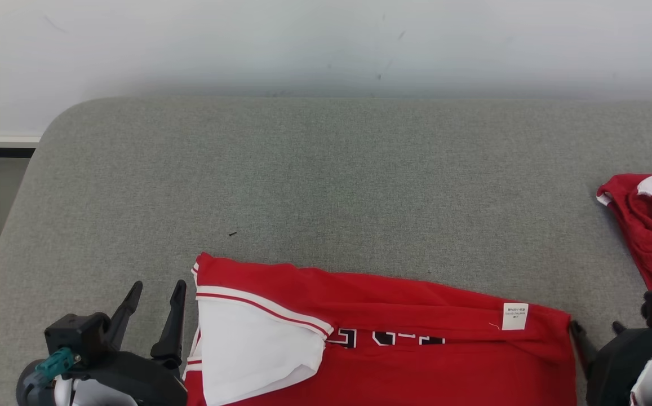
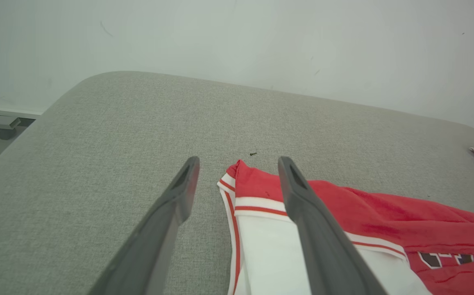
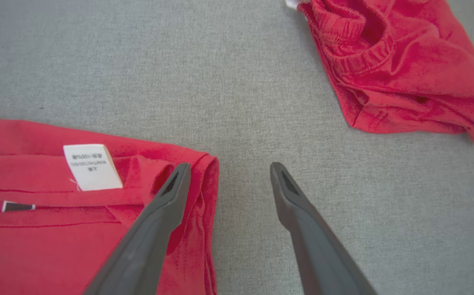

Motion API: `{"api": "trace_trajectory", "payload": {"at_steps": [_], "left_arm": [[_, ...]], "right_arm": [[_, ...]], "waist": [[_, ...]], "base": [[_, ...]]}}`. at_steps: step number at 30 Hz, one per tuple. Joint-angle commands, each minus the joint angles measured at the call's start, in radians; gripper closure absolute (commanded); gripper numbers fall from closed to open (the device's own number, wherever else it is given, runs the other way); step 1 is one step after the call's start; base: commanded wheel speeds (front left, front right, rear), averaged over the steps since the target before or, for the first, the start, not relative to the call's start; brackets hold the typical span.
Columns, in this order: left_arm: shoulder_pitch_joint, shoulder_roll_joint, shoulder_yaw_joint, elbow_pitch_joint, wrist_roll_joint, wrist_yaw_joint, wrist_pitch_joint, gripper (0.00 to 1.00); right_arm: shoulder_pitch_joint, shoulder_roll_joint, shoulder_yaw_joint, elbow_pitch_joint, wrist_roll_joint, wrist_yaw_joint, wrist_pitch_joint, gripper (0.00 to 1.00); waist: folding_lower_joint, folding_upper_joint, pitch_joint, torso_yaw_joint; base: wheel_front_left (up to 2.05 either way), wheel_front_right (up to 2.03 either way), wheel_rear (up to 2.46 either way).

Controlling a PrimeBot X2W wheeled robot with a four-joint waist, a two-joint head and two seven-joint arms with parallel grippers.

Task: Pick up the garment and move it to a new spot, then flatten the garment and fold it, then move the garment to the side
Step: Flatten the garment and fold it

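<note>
The garment (image 1: 393,316) is a red jersey with a white sleeve, white-and-red trim and dark lettering, lying fairly flat along the near edge of the grey table (image 1: 326,180); a white label (image 1: 515,316) shows at its right end. My left gripper (image 1: 155,293) stands open just left of the jersey's white sleeve, nothing between its fingers. In the left wrist view that gripper (image 2: 239,164) straddles the sleeve corner (image 2: 245,180). My right gripper (image 1: 595,328) stands open at the jersey's right edge; in the right wrist view it (image 3: 228,168) spans the hem (image 3: 208,176).
A second red garment (image 1: 650,225) lies crumpled at the table's right edge, seen close as a bundle (image 3: 396,61) in the right wrist view. A small dark speck (image 1: 232,233) sits on the cloth surface. A pale wall (image 1: 326,45) rises behind the table's rounded far edge.
</note>
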Motion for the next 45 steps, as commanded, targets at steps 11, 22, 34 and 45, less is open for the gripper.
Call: {"api": "trace_trajectory", "payload": {"at_steps": [11,22,34,45], "left_arm": [[-0.017,0.0,-0.004,0.002,-0.011,-0.001,-0.004,0.0],[-0.03,-0.008,-0.013,0.011,-0.017,-0.006,-0.004,0.0],[-0.029,-0.01,-0.02,0.015,-0.019,-0.003,-0.007,0.0],[-0.024,-0.003,-0.03,0.005,-0.022,-0.004,0.0,0.0]], "right_arm": [[0.049,-0.002,0.059,-0.003,0.065,-0.001,0.077,0.0],[0.023,-0.002,0.051,0.055,0.056,-0.001,0.108,0.0],[-0.009,-0.003,0.054,0.078,0.054,-0.001,0.141,1.0],[-0.121,-0.003,-0.128,0.007,-0.083,-0.001,0.226,1.0]], "waist": [[-0.0001,-0.0001,0.008,-0.002],[-0.0001,-0.0001,0.026,0.016],[-0.0001,-0.0001,0.025,0.026],[-0.0001,-0.0001,0.02,0.014]], "base": [[0.0,0.0,0.0],[0.0,0.0,0.0],[0.0,0.0,0.0],[0.0,0.0,0.0]]}}
